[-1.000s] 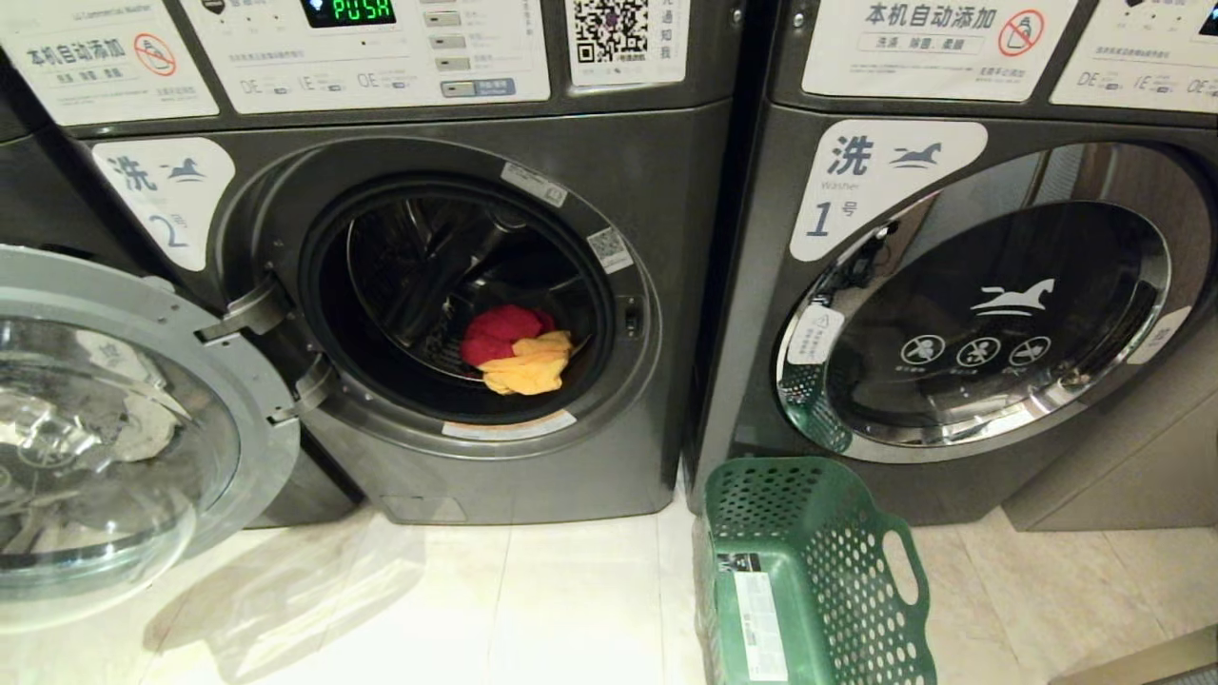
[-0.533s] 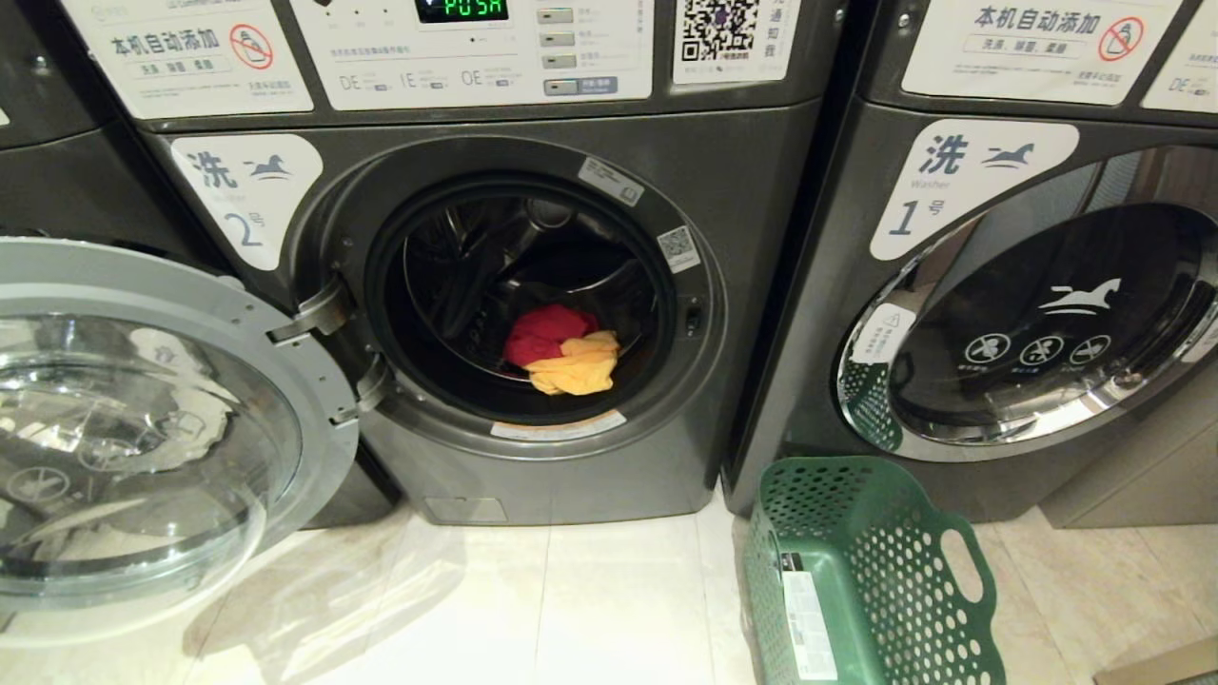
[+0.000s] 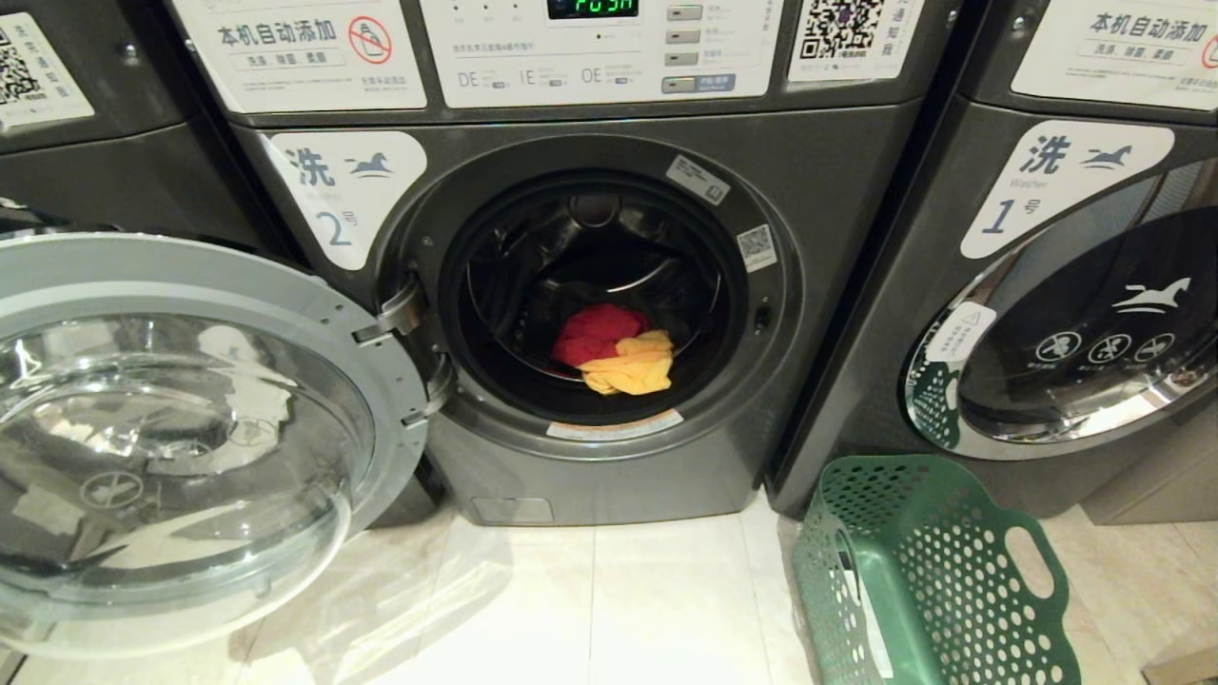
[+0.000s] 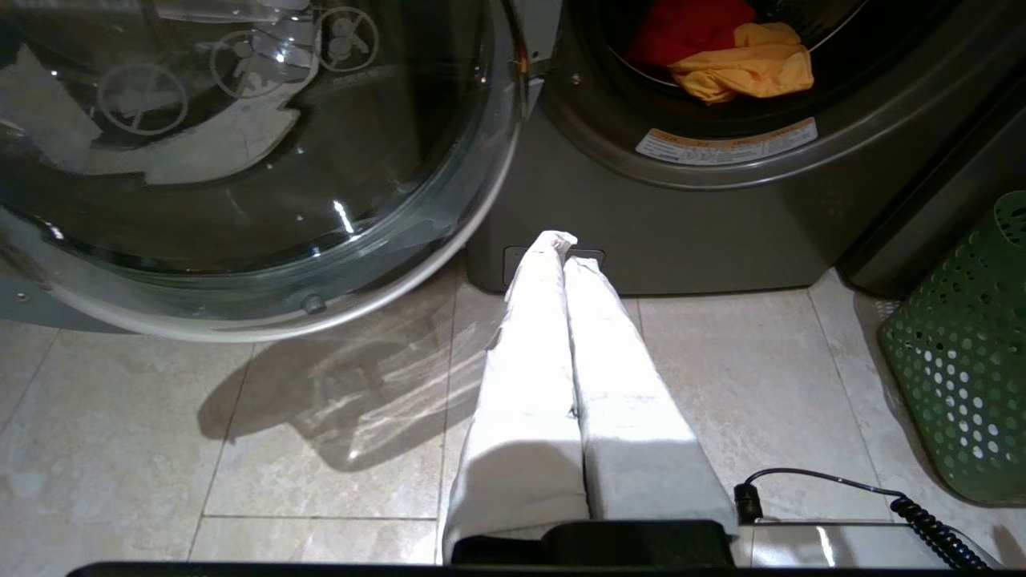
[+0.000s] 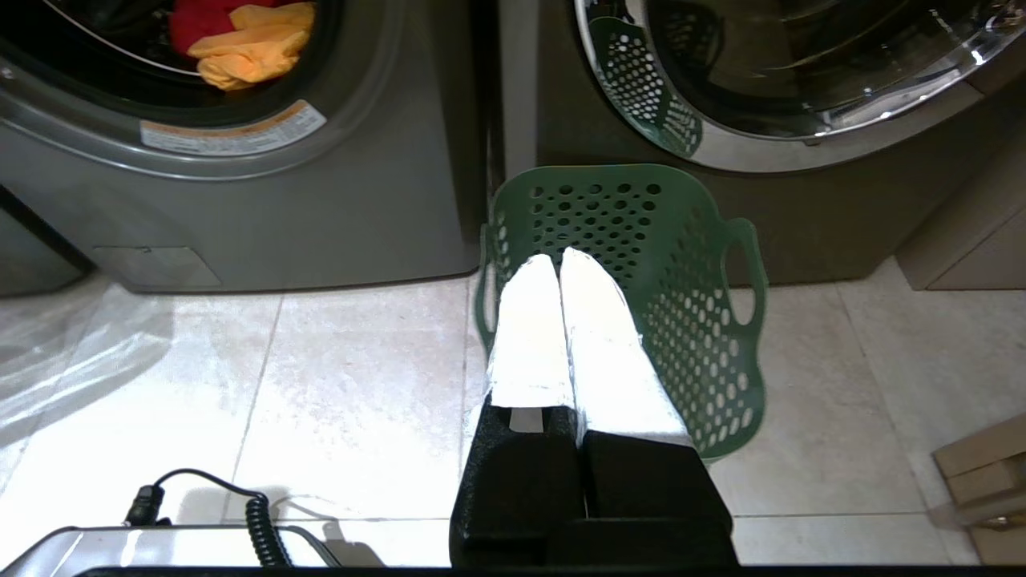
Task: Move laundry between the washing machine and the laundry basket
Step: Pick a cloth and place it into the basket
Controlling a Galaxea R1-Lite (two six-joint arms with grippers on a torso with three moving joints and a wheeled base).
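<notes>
Both arms parked low, neither visible in the head view. Left gripper [image 4: 563, 244]: white-wrapped fingers pressed together, clenched on nothing, pointing level over the pale tiled floor [image 3: 618, 609] toward the base panel of the dark grey front-loading washing machine labelled 2 [image 3: 590, 476]. Right gripper [image 5: 559, 260]: white-wrapped fingers likewise pressed together and empty, tips over the near rim of the green perforated plastic laundry basket [image 5: 689, 320].

Basket stands on the floor just right of machine 2's lower front corner, directly before the neighbouring dark grey machine labelled 1 [image 3: 1047, 190]; loop handle on its right wall, no laundry seen in it.

Machine 2's round chrome-rimmed glass door [image 3: 181, 428] swung fully open to the left of the drum opening, hinged at the opening's left edge.

Inside machine 2's drum, at the bottom front: red cloth garment [image 3: 595, 330], with the yellow-orange cloth garment [image 3: 633, 366] touching it, lying in front and slightly right. Machine 1's door is shut.
</notes>
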